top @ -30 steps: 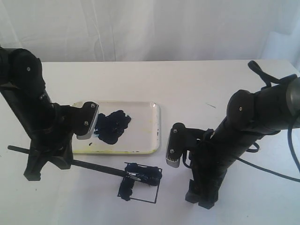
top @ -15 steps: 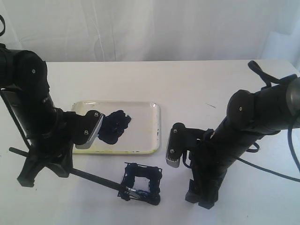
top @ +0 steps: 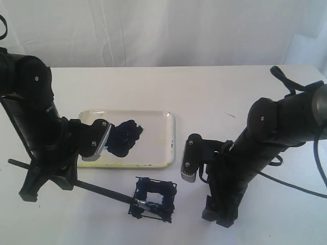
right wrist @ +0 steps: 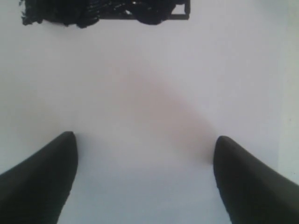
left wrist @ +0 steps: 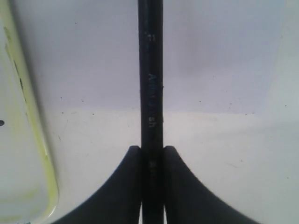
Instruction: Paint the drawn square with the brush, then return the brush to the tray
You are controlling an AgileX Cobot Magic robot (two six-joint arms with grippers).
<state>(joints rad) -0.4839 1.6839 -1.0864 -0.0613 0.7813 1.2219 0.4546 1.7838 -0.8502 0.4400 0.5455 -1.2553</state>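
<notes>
Here my left end effector [left wrist: 152, 149] is closed to a narrow gap on the brush [top: 102, 191], both black fingers pressed flat against the thin black handle, one on each side. The grip sits near the middle of the handle, so a long end sticks out behind the fingers and the rest runs forward over the white table [top: 204, 92]. In the exterior view the brush slants down toward the drawn square [top: 153, 199], and its tip end meets the square at the near right corner. The square is daubed black around its outline, with a patch of white showing in the middle.

The tray [top: 171, 137] lies just behind the square and beside my left arm, a black paint blot [top: 125, 137] in its middle. In my left wrist view its yellowish rim runs alongside the handle, apart from it.

My right end effector [right wrist: 145, 137] stands wide apart and holds nothing, with only bare table between its two fingers. It points down near the right side of the square, not touching it.
</notes>
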